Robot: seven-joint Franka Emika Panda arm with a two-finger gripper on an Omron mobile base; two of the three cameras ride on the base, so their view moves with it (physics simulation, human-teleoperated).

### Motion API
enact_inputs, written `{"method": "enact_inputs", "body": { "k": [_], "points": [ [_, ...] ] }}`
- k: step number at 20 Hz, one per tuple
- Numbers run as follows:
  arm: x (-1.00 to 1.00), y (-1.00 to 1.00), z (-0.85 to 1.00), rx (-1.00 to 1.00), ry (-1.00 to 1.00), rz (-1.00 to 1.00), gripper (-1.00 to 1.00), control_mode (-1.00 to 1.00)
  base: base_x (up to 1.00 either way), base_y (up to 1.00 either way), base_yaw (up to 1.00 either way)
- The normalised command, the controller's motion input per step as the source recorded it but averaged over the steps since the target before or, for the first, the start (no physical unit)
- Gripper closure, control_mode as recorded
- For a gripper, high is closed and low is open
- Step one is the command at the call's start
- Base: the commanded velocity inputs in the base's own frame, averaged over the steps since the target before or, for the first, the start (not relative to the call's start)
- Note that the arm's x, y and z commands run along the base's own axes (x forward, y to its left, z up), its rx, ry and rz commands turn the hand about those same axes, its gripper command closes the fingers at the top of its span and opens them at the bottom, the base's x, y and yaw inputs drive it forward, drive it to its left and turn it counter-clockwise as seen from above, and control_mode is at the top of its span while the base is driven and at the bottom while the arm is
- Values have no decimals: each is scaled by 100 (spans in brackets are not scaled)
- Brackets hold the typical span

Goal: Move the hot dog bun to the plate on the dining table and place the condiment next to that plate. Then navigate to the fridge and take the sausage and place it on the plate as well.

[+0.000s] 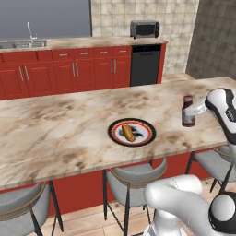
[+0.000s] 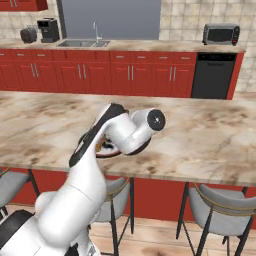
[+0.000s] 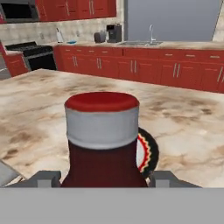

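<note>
On the long marbled beige bench (image 1: pixel 55 133), the round black-rimmed patterned plate (image 1: pixel 132 132) already carries the tan hot dog bun (image 1: pixel 128 132). Right of that plate stands the dark red, red-capped condiment bottle (image 1: pixel 188 111), upright and clamped low in the claw (image 3: pixel 103 178). It looks rigid, smooth and wider at the body than at the neck, so the low body grip seems sound.

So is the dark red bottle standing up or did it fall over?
Standing up. The dark red condiment bottle with the red cap sits upright on the marble dining table, cap on top, between the tool's fingers.
</note>
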Motion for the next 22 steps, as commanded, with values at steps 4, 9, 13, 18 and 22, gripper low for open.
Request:
{"method": "enact_inputs", "body": {
  "k": [4, 9, 13, 18, 22],
  "points": [
    [82, -1, -59, 3, -20, 22, 100, -100, 0, 0, 0],
    [68, -11, -51, 1, -13, 15, 100, -100, 0, 0, 0],
    [62, -42, -33, 0, 0, 11, 100, -100, 0, 0, 0],
    [42, -38, -18, 0, 0, 10, 100, -100, 0, 0, 0],
    [34, -18, -17, 3, 0, 12, 100, -100, 0, 0, 0]
  ]
}}
